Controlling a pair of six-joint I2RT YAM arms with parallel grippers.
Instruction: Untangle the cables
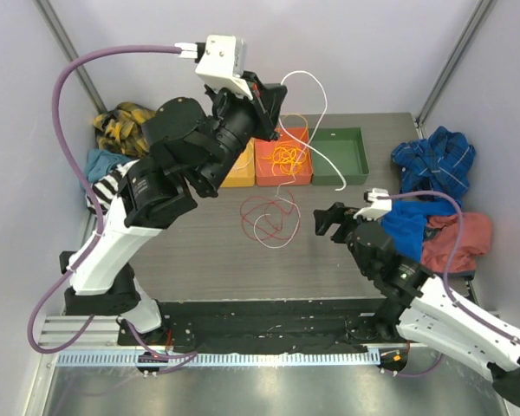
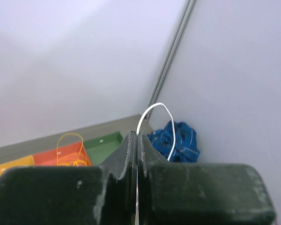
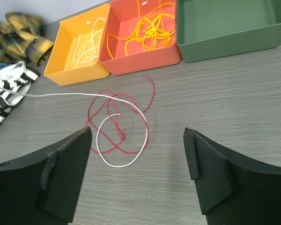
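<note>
Left tool, raised, pinches a white cable whose far end loops through a red cable on the table. Right tool gapes wide, empty. Lifting higher could tighten the interlocked loops.

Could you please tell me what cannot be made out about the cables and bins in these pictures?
- Top view: the left arm covers most of the yellow plastic bin, hiding its contents.
- Left wrist view: the shut left gripper hides where it pinches the thin white cable.
- Right wrist view: that cable runs off the left edge.
- Top view: the thin red cable crosses it too finely to read.
</note>
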